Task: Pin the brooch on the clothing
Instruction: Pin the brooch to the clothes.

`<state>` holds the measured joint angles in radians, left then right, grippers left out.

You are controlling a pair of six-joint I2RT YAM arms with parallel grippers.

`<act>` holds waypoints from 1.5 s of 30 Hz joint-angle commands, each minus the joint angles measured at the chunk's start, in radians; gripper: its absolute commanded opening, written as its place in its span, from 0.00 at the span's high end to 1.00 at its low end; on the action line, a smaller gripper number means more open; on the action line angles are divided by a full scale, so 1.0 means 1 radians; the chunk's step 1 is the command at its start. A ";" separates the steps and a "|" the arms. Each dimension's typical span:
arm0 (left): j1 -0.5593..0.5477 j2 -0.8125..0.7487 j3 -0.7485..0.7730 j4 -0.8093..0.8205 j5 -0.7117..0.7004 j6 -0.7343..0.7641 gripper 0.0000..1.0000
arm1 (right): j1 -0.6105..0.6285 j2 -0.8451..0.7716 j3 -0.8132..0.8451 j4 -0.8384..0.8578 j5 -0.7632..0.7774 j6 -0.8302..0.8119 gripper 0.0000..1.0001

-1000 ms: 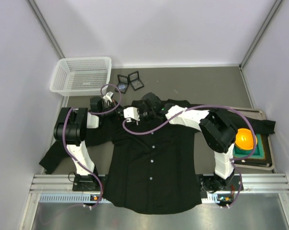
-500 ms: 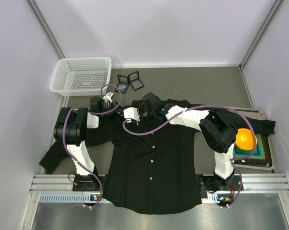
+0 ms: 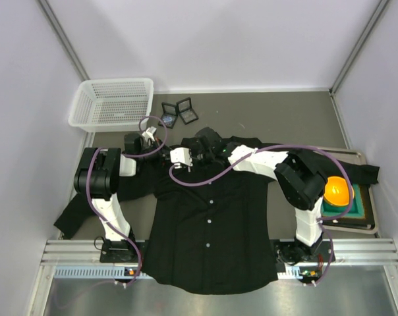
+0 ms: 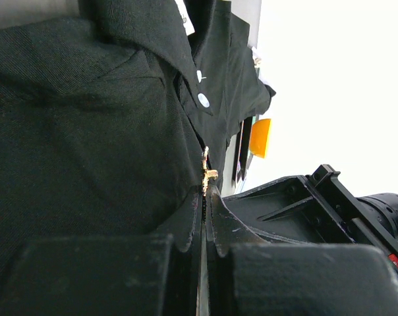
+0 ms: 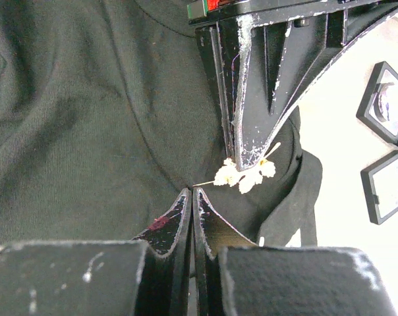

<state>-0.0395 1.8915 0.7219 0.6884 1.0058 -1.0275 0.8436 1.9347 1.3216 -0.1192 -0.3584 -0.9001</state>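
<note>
White basket (image 3: 113, 105); black boxes (image 3: 186, 109); orange bowl (image 3: 338, 191).

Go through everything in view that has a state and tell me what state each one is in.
shirt: spread flat, front buttoned.
brooch: not yet pinned, pin bared.
left gripper: shut on the brooch.
right gripper: shut on a pinch of the shirt.
basket: empty.
black box: open, in two halves.
</note>
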 commanded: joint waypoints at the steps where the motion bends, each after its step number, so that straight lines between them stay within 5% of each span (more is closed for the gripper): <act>1: -0.007 -0.038 -0.001 0.030 0.030 0.018 1.00 | 0.012 -0.046 0.007 0.035 -0.013 -0.025 1.00; 28: -0.014 -0.077 -0.036 -0.001 0.082 0.026 1.00 | 0.005 -0.026 0.010 0.039 0.004 -0.026 1.00; 36: -0.016 -0.069 -0.035 -0.006 0.108 0.046 1.00 | -0.008 -0.022 0.088 -0.069 -0.028 0.069 1.00; 45: -0.022 -0.060 -0.026 -0.012 0.126 0.058 1.00 | -0.020 -0.016 0.108 -0.112 -0.030 0.115 0.92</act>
<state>-0.0517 1.8648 0.6952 0.6655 1.0821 -0.9966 0.8333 1.9347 1.3766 -0.2169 -0.3706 -0.8181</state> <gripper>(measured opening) 0.020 0.056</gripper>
